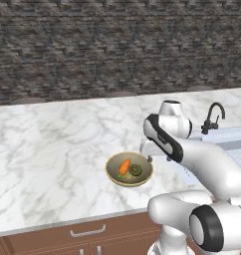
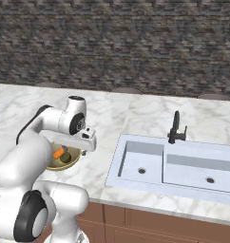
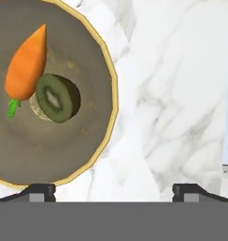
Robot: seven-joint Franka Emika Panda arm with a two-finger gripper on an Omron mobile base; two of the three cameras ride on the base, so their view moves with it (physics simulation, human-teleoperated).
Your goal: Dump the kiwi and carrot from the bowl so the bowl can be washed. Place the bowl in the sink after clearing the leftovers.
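The bowl (image 1: pixel 116 175) (image 2: pixel 74 161) (image 3: pixel 69 155), olive-tan rimmed and dark inside, stands on the marble counter near its front edge. In it lie the orange carrot (image 1: pixel 124 166) (image 2: pixel 58 154) (image 3: pixel 26 63) and the cut kiwi (image 1: pixel 136 170) (image 2: pixel 65 158) (image 3: pixel 57 97), touching each other. My gripper (image 3: pixel 115 193) (image 1: pixel 148 157) hangs open just above the bowl's sink-side rim, with one fingertip (image 3: pixel 40 192) over the bowl's edge and the other over bare counter. Nothing is between the fingers. The sink (image 2: pixel 136 161) (image 1: pixel 232 137) lies to the right of the bowl.
A black gooseneck faucet (image 2: pixel 176 127) (image 1: pixel 213 117) stands behind the double-basin sink. A dark stone wall runs along the back of the counter. Wooden drawers with a handle (image 1: pixel 87 231) sit below the counter's front edge. Bare marble stretches left of the bowl.
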